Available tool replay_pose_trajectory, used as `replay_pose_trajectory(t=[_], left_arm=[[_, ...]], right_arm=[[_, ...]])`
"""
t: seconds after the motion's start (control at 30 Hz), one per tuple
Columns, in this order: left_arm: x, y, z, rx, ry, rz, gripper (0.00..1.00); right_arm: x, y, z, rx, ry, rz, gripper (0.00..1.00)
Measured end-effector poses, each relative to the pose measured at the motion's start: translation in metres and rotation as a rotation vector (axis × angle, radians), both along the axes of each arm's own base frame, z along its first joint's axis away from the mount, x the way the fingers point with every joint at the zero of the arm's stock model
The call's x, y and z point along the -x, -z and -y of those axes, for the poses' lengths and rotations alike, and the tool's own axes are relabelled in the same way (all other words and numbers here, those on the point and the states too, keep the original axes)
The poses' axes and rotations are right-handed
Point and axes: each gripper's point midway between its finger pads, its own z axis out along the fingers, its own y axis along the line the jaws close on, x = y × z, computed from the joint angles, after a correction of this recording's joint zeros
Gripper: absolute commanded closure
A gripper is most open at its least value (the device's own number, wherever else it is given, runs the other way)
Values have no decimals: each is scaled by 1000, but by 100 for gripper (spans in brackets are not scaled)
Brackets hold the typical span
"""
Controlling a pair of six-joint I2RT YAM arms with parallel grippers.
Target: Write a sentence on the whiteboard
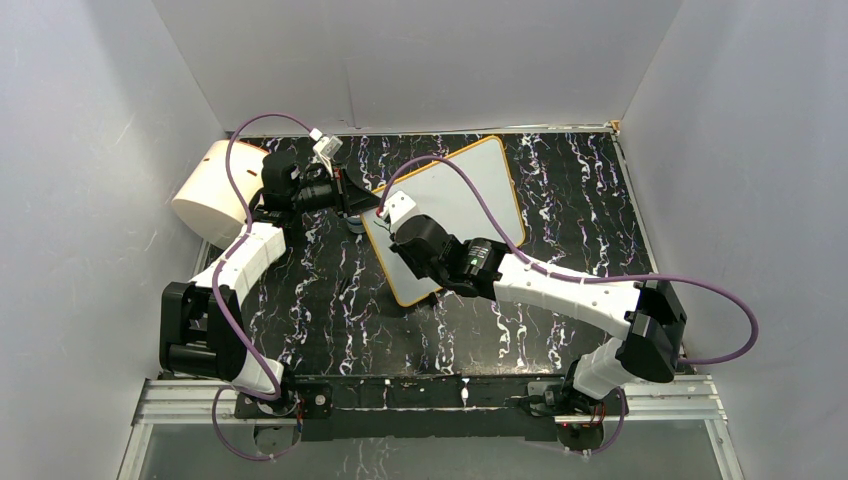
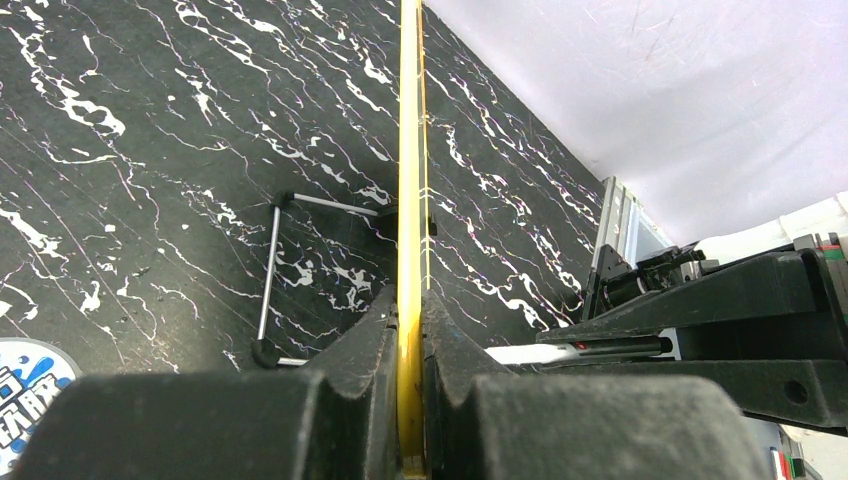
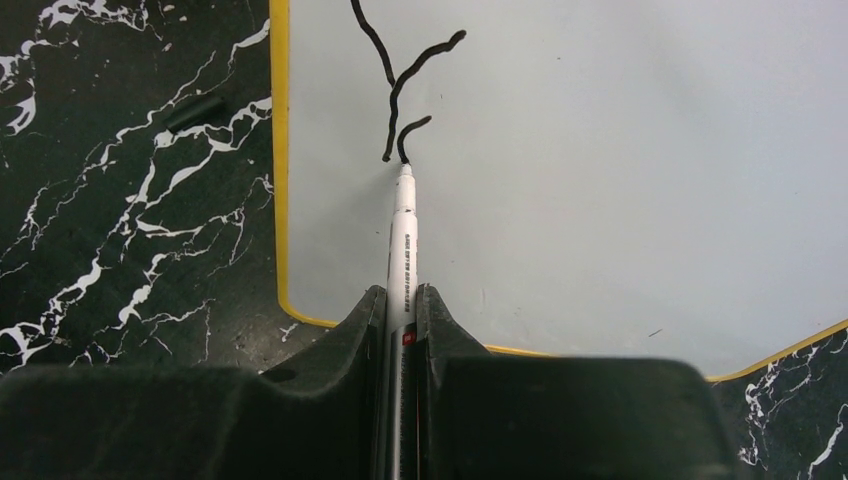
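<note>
**A:** Where is the whiteboard [image 1: 470,190] found?

**B:** It is set askew on the worktop [image 1: 580,190], toward 12 o'clock from the arm bases. Its yellow rim is clenched by the left pincer [image 2: 408,310] at the board's 9 o'clock corner.

**A:** And the writing?

**B:** A marker [image 3: 404,230] is grasped by the right pincer [image 3: 402,305], and its tip is set on the white face. Only the first strokes of the sentence [image 3: 405,80] are laid, at 12 o'clock from the tip.

**A:** What could be spoiled from here?

**B:** If the tip is pressed too hard, the board may be swung round in the left grip and the letters bent. If it is pressed too lightly, gaps would be left in the thin line. The marker is held only along its barrel, so it may be pushed back through the jaws. Fresh ink may be smeared if the pincer is dragged across it. Little margin is left beside the rim, so a stroke may be run off the edge.
</note>
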Motion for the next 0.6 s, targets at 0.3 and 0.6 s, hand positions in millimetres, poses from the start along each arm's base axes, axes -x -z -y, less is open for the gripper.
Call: replay_pose_trajectory(t=[0.3, 0.6], left_arm=[[0, 0, 0, -1, -1, 0, 100], [-1, 1, 0, -2, -4, -1, 100]], right_arm=[[-1, 7, 8, 34, 25, 2, 100], [-3, 7, 10, 31, 41, 14, 100]])
